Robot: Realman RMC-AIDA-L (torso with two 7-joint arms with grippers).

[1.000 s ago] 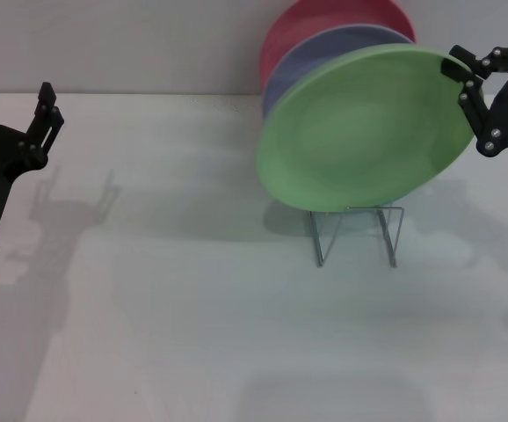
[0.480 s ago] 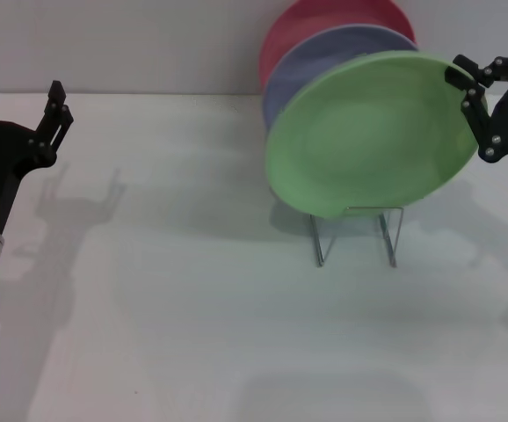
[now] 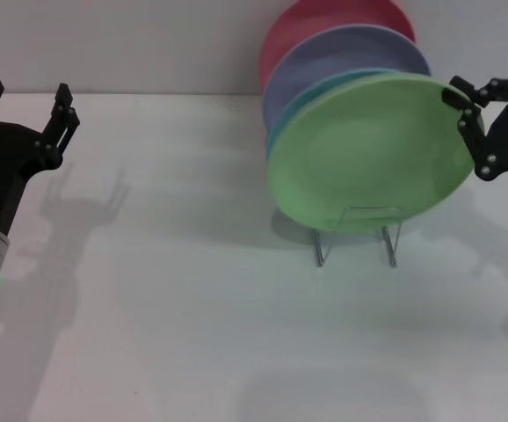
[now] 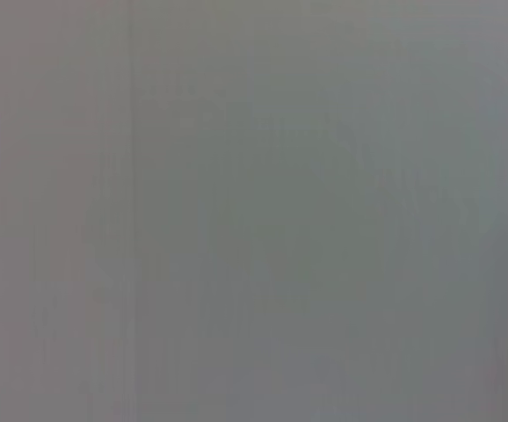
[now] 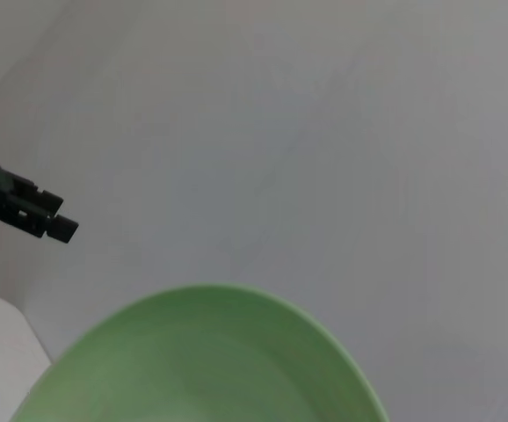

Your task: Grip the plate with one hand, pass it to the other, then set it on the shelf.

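The light-green plate stands tilted at the front of the silver wire shelf, its lower edge down at the front loops. My right gripper is shut on the plate's right rim. The plate's rim also fills the lower part of the right wrist view. My left gripper is open and empty, raised at the far left, well apart from the plate. It shows far off in the right wrist view. The left wrist view shows only blank grey.
Behind the green plate a turquoise plate, a lavender plate and a red plate stand upright in the same shelf. The white table stretches to the front and left, with a wall behind.
My right gripper has lowered the green plate and shifted it slightly right, so its lower edge now sits at the shelf's loops. My left gripper has drifted slightly right.
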